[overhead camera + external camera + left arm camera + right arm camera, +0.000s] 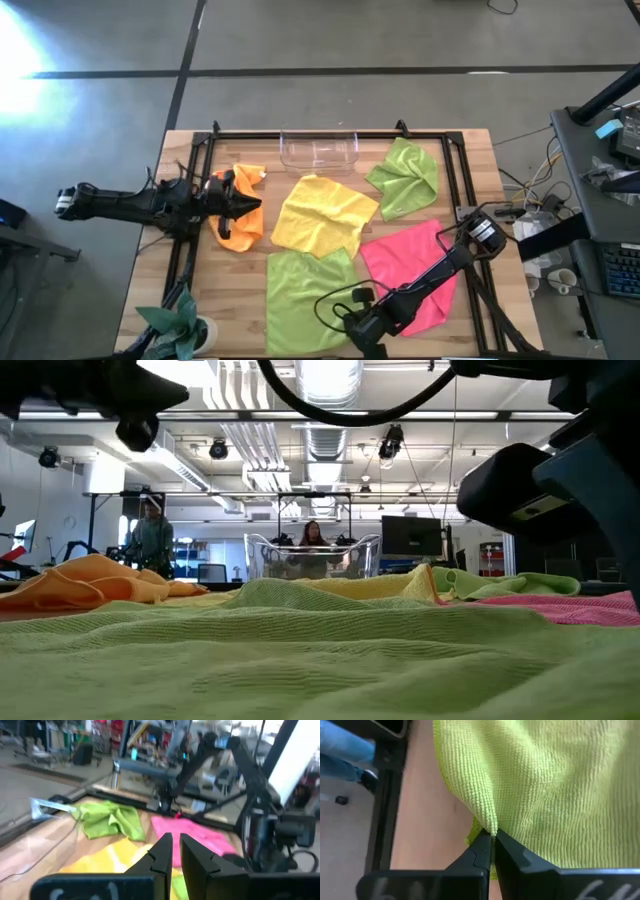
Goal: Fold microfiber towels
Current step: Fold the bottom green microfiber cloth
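Several microfiber towels lie on the wooden table: an orange one [240, 228] bunched at the left, a yellow one [322, 215] in the middle, a lime green one [405, 178] crumpled at the far right, a pink one [405, 262] at the right, and a second lime green one [305, 295] spread flat at the near edge. My right gripper [352, 322] is shut on this near green towel [545, 780] at its right side. My left gripper [252, 207] hovers over the orange towel, pointing level toward the right. Its fingers [165, 850] are together with nothing between them. My right gripper pinches the near lime green towel's edge [489, 822] between its two fingertips, close to the towel's near-right corner. The fingers slant down at it from the table's right. The cloth is gathered into a small ridge at the tips, and the remainder of the towel lies on the table.
A clear plastic tray [320, 150] stands at the far middle of the table. A black frame rail [452, 180] runs around the work area. A small green plant [180, 325] sits at the near left corner. People show in the room beyond the table [312, 540].
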